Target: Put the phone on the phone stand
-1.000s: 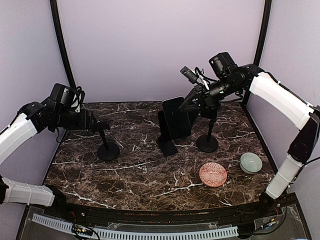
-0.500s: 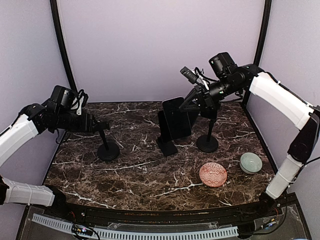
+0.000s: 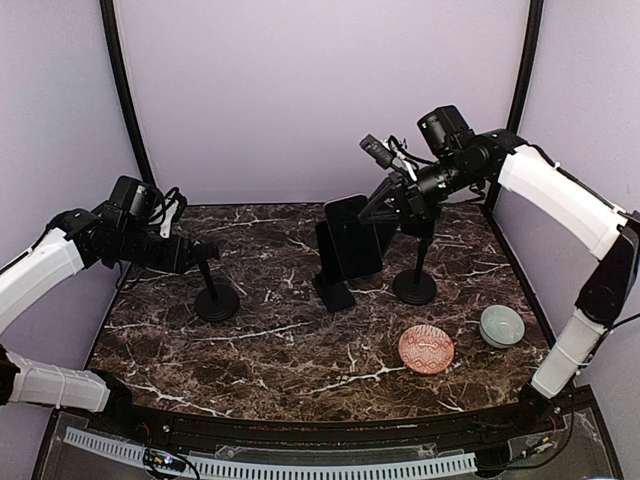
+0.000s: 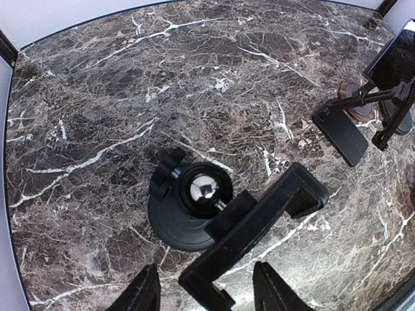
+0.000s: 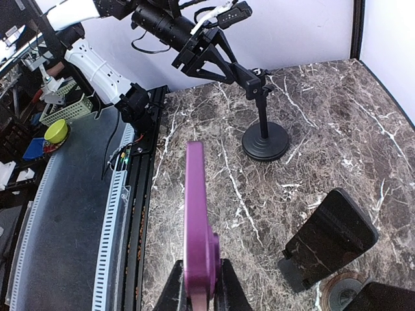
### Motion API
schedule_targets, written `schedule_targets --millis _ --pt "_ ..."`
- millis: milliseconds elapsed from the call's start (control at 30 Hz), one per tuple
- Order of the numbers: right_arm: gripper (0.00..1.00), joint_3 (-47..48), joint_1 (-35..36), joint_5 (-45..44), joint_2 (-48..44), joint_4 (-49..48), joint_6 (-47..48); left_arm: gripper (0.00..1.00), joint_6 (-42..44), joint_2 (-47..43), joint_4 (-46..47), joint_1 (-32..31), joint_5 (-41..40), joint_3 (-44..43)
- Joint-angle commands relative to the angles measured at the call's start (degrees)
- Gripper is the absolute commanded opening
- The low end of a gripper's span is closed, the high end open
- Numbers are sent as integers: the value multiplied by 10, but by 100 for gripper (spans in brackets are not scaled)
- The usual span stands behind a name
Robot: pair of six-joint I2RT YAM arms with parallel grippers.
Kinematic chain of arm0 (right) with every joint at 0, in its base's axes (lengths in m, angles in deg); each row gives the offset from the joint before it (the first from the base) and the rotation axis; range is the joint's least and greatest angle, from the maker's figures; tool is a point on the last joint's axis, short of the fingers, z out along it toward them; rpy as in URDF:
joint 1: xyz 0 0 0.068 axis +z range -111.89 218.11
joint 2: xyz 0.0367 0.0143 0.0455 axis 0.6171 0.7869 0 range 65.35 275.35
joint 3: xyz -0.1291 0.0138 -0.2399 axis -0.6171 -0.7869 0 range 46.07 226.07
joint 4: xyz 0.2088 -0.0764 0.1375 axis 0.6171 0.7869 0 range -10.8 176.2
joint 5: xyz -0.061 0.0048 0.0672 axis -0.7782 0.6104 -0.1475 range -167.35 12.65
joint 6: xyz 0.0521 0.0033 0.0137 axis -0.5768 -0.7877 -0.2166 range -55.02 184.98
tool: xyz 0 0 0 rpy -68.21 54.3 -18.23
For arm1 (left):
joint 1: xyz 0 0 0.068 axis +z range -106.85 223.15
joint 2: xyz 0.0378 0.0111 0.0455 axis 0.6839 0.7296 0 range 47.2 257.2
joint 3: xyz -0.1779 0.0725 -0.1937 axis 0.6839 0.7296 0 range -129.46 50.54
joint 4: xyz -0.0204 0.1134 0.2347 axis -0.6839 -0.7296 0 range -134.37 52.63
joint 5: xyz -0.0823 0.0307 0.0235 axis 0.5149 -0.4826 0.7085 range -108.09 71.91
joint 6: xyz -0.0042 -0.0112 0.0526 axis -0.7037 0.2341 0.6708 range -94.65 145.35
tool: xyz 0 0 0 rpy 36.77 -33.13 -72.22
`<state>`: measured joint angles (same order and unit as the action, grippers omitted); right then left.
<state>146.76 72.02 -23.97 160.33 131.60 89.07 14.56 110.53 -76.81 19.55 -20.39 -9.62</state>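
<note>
My right gripper [image 3: 388, 203] is shut on the phone [image 3: 352, 237] and holds it upright in the air at mid table. In the right wrist view the phone [image 5: 198, 220] shows edge-on and purple between my fingers. A black folding stand [image 3: 328, 272] stands right of it in the right wrist view [image 5: 331, 240]. A pole stand with a clamp head [image 3: 214, 298] is at the left. My left gripper [image 3: 196, 250] is open at its head. In the left wrist view the clamp bar [image 4: 253, 240] lies between the spread fingers [image 4: 144, 295], apart from them.
A second black pole stand [image 3: 415, 285] stands right of the phone, under my right arm. A pink patterned plate [image 3: 426, 349] and a pale green bowl [image 3: 501, 325] lie at the front right. The cable rail [image 3: 270, 465] runs along the near edge.
My left arm has shifted a little right and down while its gripper stays at the left stand's head. The right arm and phone have not moved.
</note>
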Motion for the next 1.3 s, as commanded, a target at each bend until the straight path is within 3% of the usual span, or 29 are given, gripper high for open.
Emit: schedule_targets --millis 0,267,400,667,867,1067,1267 --pt "0 -7 3 5 -9 -33 -10 48 33 2 5 5 6 14" --pt "0 -10 3 -5 -11 -35 -9 33 83 7 25 5 22 20" --pt "0 -11 3 -10 -12 -35 -6 18 102 -9 45 4 68 26" --pt "0 6 -13 -41 -6 -37 -12 0 65 -65 45 -1 172 -9" --pt "0 45 -38 -36 12 0 26 0 -7 -79 29 -52 219 -62" --pt "0 48 -43 -45 13 40 83 0 -86 -42 23 -156 157 -119" --pt "0 80 -45 -8 35 60 87 0 -104 -16 37 -231 118 -113"
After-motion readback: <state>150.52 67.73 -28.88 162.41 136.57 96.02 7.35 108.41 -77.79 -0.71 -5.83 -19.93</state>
